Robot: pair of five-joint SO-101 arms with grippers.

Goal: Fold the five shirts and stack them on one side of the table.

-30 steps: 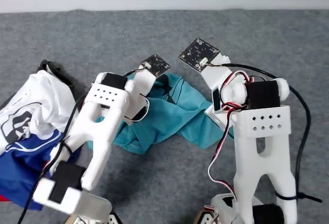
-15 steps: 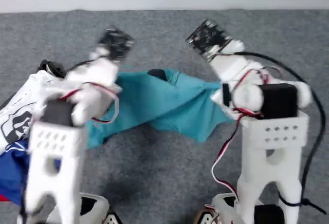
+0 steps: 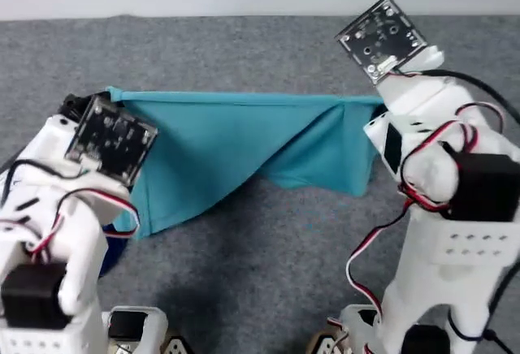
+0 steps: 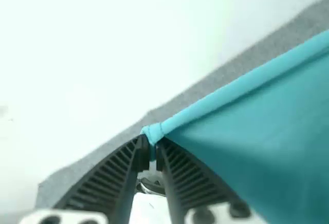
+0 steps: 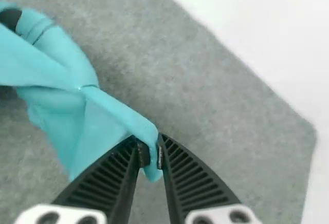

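Left arm (image 3: 57, 232) is standing at the left of the high view, its white links rising steeply, with the left wrist board (image 3: 111, 139) tilting up toward the camera. Left gripper (image 4: 150, 149): the black ribbed jaws are pressing nearly together, pinching a bunched corner of the teal shirt (image 3: 227, 139).

Right arm (image 3: 443, 208) is standing at the right, likewise raised, with the right wrist board (image 3: 382, 39) facing up and red and white leads looping along its links. Right gripper (image 5: 149, 154): the jaws are clamping a fold of the same shirt.

The two grippers are sitting well apart, at about the same depth across the table.
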